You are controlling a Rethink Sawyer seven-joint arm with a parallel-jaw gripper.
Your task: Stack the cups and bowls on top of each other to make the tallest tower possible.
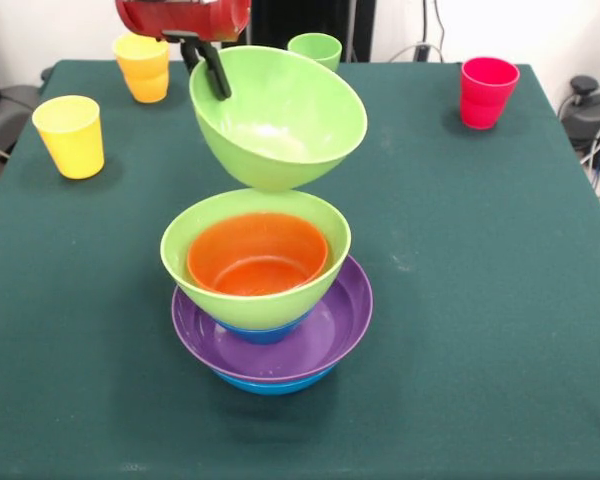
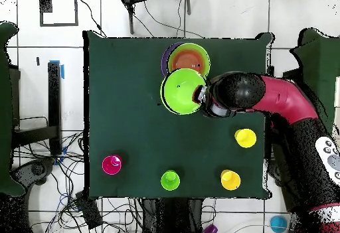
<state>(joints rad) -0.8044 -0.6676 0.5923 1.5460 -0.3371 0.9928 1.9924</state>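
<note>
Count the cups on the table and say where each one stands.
4, all standing apart from the bowls: a yellow cup and an orange-yellow cup on the left, a light green cup at the far edge, and a red cup on the right.

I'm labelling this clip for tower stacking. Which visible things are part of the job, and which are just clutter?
Job:
held green bowl in the end effector
tower
yellow cup
orange-yellow cup
green cup
red cup

Clutter:
floor cables
black chair
</note>
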